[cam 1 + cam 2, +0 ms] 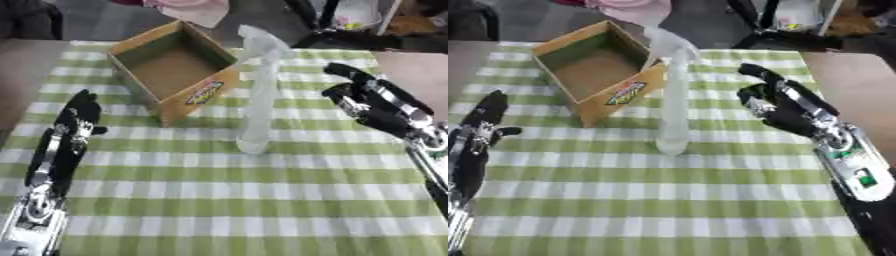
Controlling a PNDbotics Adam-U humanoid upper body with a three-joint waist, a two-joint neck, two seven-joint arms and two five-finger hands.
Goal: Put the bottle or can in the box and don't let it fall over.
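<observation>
Upright, a clear spray bottle (259, 95) stood on the checked bench (262, 200) just beside the open cardboard box (175, 70); the right hand (776, 107) hovered near it, fingers relaxed; the left hand (77, 122) rested open, well apart.

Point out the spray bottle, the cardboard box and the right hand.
spray bottle (259, 107): left eye view, on its clear upright body.
cardboard box (199, 93): left eye view, on its near outer wall by the label.
right hand (783, 112): right eye view, on the palm.
</observation>
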